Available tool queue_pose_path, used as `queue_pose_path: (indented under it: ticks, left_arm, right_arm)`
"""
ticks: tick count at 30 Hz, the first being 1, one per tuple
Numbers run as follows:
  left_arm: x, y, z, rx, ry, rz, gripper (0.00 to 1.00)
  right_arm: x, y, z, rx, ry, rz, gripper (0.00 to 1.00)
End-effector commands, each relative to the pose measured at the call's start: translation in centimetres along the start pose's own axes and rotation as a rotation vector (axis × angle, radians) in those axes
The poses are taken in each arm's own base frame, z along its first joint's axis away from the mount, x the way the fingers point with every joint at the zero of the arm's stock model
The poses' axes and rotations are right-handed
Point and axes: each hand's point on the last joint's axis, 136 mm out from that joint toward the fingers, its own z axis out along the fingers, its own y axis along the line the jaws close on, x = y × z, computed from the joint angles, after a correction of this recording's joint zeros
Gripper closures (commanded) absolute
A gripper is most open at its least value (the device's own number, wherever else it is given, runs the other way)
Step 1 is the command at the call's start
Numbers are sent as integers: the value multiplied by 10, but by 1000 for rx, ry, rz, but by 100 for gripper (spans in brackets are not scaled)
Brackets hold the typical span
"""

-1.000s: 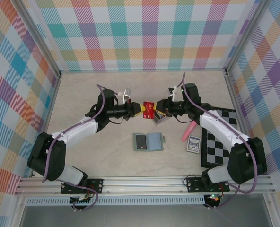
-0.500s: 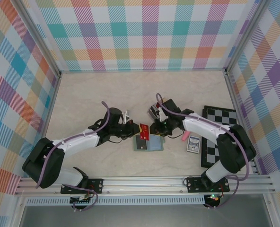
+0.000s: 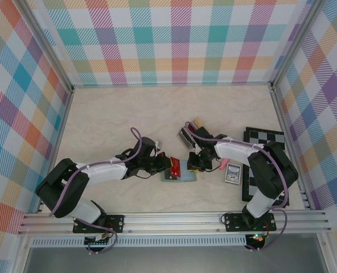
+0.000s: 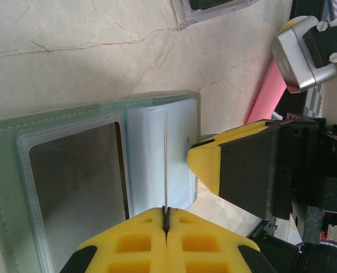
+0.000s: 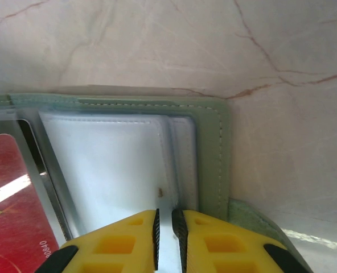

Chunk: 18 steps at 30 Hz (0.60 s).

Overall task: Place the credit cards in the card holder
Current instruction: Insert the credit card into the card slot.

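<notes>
Red card (image 5: 12, 199): edge-on left wrist, face-up right wrist

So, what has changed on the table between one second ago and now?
Both arms came down from the middle of the table toward the near edge. The left hand brought the red card, clamped as before, over the open card holder. The right hand dropped onto the holder's right side, jaws narrowed. The holder, pink stick and blue card box stayed put.
</notes>
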Motion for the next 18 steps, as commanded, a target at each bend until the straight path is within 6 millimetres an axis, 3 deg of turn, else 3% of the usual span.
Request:
queue_pose_path:
  ticks: [1, 9, 18]
  left_arm:
    - [1, -3, 6, 13, -13, 8, 100]
    - [4, 12, 5, -34, -25, -14, 100]
    - [5, 15, 9, -29, -33, -24, 100]
  right_arm:
    - [6, -17, 5, 71, 15, 4, 80]
    - [11, -28, 13, 100, 34, 23, 80]
    - [11, -31, 13, 116, 28, 28, 81]
